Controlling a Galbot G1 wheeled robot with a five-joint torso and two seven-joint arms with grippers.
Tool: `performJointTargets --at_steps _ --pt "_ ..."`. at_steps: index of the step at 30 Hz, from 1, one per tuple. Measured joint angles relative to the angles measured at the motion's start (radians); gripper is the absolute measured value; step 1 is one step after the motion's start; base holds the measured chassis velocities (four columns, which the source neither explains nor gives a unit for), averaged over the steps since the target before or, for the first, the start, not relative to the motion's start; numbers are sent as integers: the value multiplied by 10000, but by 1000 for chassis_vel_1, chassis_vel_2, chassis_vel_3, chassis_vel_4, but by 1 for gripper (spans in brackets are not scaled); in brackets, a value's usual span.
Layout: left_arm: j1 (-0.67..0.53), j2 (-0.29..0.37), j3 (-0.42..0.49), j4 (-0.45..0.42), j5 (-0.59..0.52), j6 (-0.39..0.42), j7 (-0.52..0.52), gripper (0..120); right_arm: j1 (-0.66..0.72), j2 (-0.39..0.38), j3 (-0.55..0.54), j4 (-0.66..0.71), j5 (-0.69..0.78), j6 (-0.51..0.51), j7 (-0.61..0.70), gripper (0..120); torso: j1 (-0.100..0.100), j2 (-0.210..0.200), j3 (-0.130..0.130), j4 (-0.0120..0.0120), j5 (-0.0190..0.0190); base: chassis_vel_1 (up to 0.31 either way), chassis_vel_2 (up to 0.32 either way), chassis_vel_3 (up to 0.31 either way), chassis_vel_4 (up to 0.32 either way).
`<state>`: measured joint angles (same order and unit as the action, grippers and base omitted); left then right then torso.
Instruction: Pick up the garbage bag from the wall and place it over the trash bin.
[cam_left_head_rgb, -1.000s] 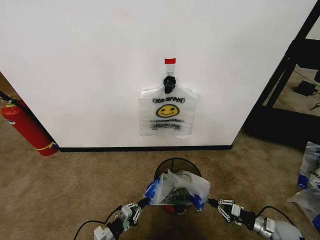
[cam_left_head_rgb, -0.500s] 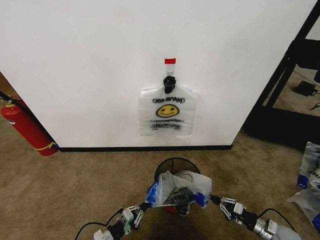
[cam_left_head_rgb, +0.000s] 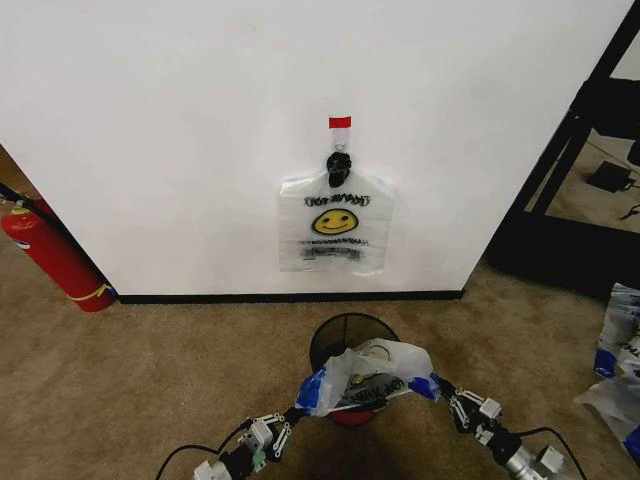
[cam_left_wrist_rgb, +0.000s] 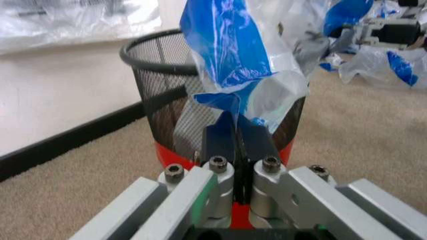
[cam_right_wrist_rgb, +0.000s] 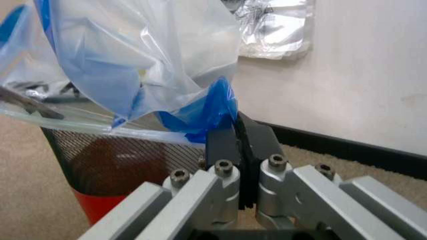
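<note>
The garbage bag (cam_left_head_rgb: 370, 375), thin white plastic with blue patches, hangs stretched between my two grippers over the near side of the trash bin (cam_left_head_rgb: 335, 330), a black mesh basket with a red base. My left gripper (cam_left_head_rgb: 300, 410) is shut on the bag's left blue edge and my right gripper (cam_left_head_rgb: 440, 385) on its right blue edge. In the left wrist view the left gripper (cam_left_wrist_rgb: 235, 125) pinches the bag (cam_left_wrist_rgb: 247, 60) in front of the bin (cam_left_wrist_rgb: 160, 85). The right wrist view has the right gripper (cam_right_wrist_rgb: 233, 125) pinching the bag (cam_right_wrist_rgb: 133, 60) above the bin (cam_right_wrist_rgb: 113, 155).
On the white wall (cam_left_head_rgb: 180, 150), a flat stack of smiley bags (cam_left_head_rgb: 335, 225) hangs from a black hook (cam_left_head_rgb: 339, 165) under red tape (cam_left_head_rgb: 340, 122). A red fire extinguisher (cam_left_head_rgb: 55, 255) leans at the left. A black frame (cam_left_head_rgb: 570, 150) and loose bags (cam_left_head_rgb: 615, 360) are at the right.
The right gripper has moved out to the right and the left has drawn back slightly. The bag is now stretched wider and flatter over the bin.
</note>
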<state>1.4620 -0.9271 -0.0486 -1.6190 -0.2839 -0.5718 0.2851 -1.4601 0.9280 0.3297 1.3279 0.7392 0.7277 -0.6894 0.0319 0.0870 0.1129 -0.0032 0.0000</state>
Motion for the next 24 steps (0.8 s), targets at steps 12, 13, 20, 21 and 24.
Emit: performJointTargets --at_steps 12,13,20,21,24 --pt "1164 421 -511 -1540 748 437 -974 36 -882 -1046 1219 1104 -1275 -308 -1061 34 0 0 0 -2 -2 0 0 0 0" --pt "1344 463 -626 -1718 876 499 -1096 39 -880 -1258 1367 1145 -1324 -324 -1388 38 0 0 0 -4 -2 0 0 0 0" --pt "2333 772 -1595 -2238 1438 608 -1542 64 -783 -2423 2559 1656 -1088 -796 -4420 63 0 0 0 3 0 0 0 0 0" --pt "2447 841 -1782 -2278 1522 608 -1583 69 -807 -2576 2774 1783 -1026 -911 -4842 67 0 0 0 -3 -2 0 0 0 0" --pt "2649 970 -2142 -2465 1587 593 -1649 77 -794 -2801 3028 2123 -773 -1108 -5394 77 0 0 0 -3 -2 0 0 0 0"
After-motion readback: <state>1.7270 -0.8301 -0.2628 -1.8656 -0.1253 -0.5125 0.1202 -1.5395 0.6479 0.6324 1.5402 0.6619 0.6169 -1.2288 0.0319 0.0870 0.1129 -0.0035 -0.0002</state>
